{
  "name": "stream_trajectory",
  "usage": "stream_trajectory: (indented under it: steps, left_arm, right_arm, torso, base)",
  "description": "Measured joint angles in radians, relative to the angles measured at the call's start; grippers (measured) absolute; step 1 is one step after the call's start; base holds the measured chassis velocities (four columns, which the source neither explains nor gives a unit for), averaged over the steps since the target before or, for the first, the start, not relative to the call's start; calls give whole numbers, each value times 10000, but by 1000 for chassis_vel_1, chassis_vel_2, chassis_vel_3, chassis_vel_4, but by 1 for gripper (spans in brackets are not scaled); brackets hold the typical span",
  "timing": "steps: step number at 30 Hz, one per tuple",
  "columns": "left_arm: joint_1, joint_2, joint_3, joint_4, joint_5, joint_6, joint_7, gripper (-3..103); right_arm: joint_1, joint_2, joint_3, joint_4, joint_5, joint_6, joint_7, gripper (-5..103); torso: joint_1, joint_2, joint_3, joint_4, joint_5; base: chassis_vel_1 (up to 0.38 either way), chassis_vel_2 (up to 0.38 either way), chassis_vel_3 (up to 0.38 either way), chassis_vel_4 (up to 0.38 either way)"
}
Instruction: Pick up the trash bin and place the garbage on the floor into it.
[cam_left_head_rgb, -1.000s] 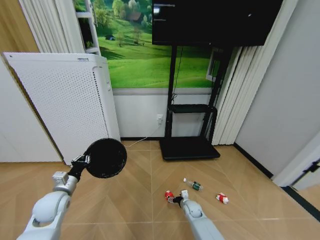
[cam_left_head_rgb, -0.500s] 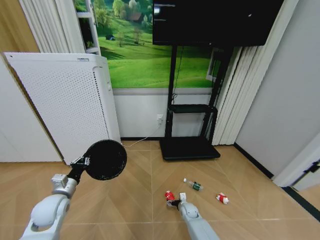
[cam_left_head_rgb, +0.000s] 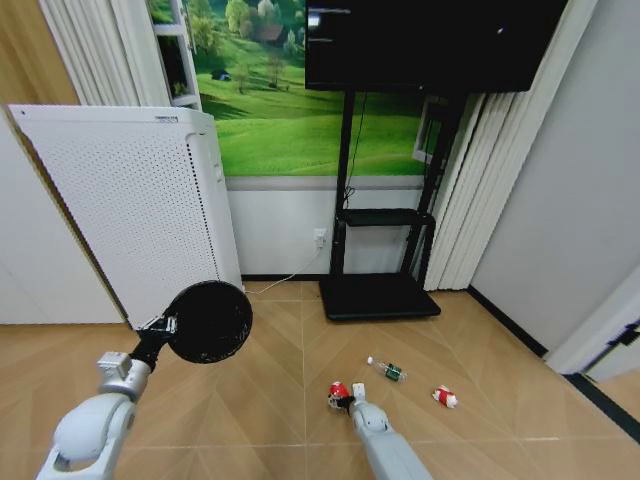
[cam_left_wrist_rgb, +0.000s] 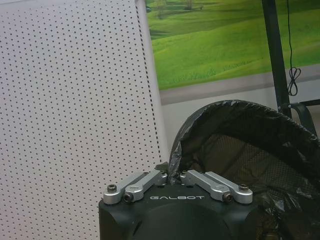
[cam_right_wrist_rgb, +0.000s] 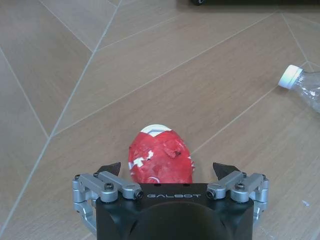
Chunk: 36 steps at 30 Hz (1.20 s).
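Observation:
My left gripper (cam_left_head_rgb: 160, 326) is shut on the rim of the black mesh trash bin (cam_left_head_rgb: 208, 321) and holds it off the floor, tipped on its side. In the left wrist view the gripper (cam_left_wrist_rgb: 172, 176) pinches the rim and liner of the bin (cam_left_wrist_rgb: 240, 145). The garbage lies on the parquet floor (cam_left_head_rgb: 270, 400): a red can (cam_left_head_rgb: 339, 391), a clear bottle (cam_left_head_rgb: 386, 371) and a red-and-white packet (cam_left_head_rgb: 444, 397). My right gripper (cam_left_head_rgb: 347, 402) is low at the can. In the right wrist view the gripper (cam_right_wrist_rgb: 166, 169) is open, one finger on each side of the can (cam_right_wrist_rgb: 160, 157), with the bottle (cam_right_wrist_rgb: 302, 87) farther off.
A tall white perforated appliance (cam_left_head_rgb: 130, 200) stands at the left, just behind the bin. A black TV stand (cam_left_head_rgb: 378, 295) with a flat base sits against the back wall, and a cable (cam_left_head_rgb: 285, 280) runs along the floor. A grey wall (cam_left_head_rgb: 560, 230) closes the right side.
My right gripper has slid left and closer, so its fingers now straddle the red can. The left arm with the bin has shifted slightly.

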Motion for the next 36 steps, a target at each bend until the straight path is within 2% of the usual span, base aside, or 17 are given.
stream_trajectory:
  steps: [12,23,24,26,27,30,32,33,35,36]
  left_arm:
    - [23,-4,-1,-51,-16,0,13,3]
    - [-21,111,-29,-40,-128,0,11,3]
    - [-38,116,-34,-19,-129,0,11,3]
    - [-69,118,-37,18,-128,-1,9,3]
    - [-69,118,-37,18,-128,-1,9,3]
    - [-115,97,-22,54,-114,-5,7,3]
    - [-128,82,-4,72,-97,-6,7,3]
    - [-135,65,19,84,-79,-6,7,3]
    - [-138,57,26,87,-75,-7,7,3]
    - [-140,50,35,89,-71,-8,7,3]
  right_arm:
    - [185,-16,115,-448,-250,149,-7,100]
    - [72,251,222,-476,-418,250,53,100]
    - [72,251,209,-473,-419,254,50,103]
    - [93,244,200,-489,-420,286,49,95]
    - [93,244,200,-489,-420,286,49,95]
    - [121,203,198,-536,-420,363,24,79]
    - [126,191,198,-545,-421,378,18,79]
    - [127,174,201,-549,-420,393,3,68]
    - [128,166,203,-549,-421,399,-2,68]
    - [128,156,206,-551,-419,405,-5,62]
  torso:
    - [1,0,0,0,0]
    - [0,0,0,0,0]
    - [0,0,0,0,0]
    - [0,0,0,0,0]
    - [0,0,0,0,0]
    - [0,0,0,1,1]
    - [0,0,0,1,1]
    - [0,0,-1,1,1]
    - [0,0,0,1,1]
    - [0,0,0,1,1]
  base:
    - [0,0,0,0]
    - [0,0,0,0]
    - [0,0,0,0]
    - [0,0,0,0]
    - [0,0,0,0]
    - [0,0,0,0]
    - [0,0,0,0]
    - [0,0,0,0]
    - [0,0,0,0]
    - [0,0,0,0]
